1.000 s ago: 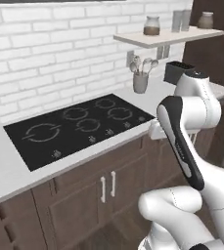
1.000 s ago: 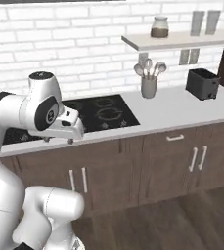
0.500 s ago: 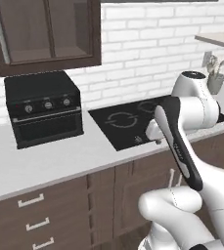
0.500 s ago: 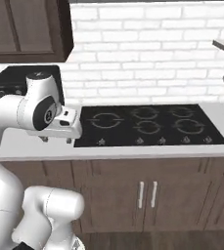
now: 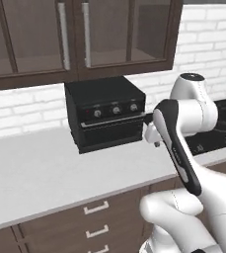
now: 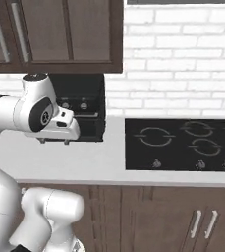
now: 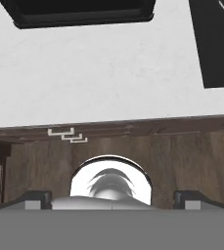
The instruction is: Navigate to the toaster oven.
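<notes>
The toaster oven (image 5: 107, 114) is a small black box with three silver knobs and a thin handle, standing on the white counter against the brick wall under the upper cabinets. In the right base view my arm covers part of the toaster oven (image 6: 84, 110). Its front edge lies along the top of the hand view as the toaster oven (image 7: 79, 12). My gripper (image 5: 153, 138) hangs over the floor just in front of the counter, before the oven and apart from it. The gripper (image 7: 112, 197) is open and holds nothing, its fingertips (image 7: 35, 197) set wide apart.
A flat black cooktop (image 6: 182, 142) with ring marks lies in the counter right of the oven, also seen as the cooktop (image 5: 218, 129). Dark glass-front upper cabinets (image 5: 85, 34) hang above. Drawers (image 5: 97, 208) sit below the white counter (image 5: 30, 173), with wooden floor in front.
The whole scene has slid to the right as the base drove left. The toaster oven now sits near the middle and looks about the same size. The arm's pose looks the same.
</notes>
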{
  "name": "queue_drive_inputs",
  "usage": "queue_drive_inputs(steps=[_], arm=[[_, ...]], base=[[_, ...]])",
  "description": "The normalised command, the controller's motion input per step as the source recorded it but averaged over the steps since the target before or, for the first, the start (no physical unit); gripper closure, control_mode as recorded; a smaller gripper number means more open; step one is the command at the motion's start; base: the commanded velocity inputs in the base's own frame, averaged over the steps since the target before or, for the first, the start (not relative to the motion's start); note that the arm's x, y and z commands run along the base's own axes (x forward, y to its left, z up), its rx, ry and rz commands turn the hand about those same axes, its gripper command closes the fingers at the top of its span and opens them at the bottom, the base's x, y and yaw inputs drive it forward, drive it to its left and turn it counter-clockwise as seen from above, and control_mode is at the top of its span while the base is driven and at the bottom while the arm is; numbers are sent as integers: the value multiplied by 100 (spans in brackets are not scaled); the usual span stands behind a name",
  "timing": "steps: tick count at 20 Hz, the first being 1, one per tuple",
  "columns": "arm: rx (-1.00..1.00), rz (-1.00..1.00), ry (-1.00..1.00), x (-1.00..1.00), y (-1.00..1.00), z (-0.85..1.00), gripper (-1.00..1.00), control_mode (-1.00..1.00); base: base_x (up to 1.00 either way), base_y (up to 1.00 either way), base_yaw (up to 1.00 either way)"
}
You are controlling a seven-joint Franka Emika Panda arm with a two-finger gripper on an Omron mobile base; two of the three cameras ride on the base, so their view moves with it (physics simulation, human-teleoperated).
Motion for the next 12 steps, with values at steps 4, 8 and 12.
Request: queue_drive_inputs(steps=[4,8,12], arm=[[0,0,0,0,0,0,-100,100],[0,0,0,0,0,0,-100,100],[0,0,0,0,0,0,-100,100]], base=[[47,14,0],[30,0,0],[27,0,0]])
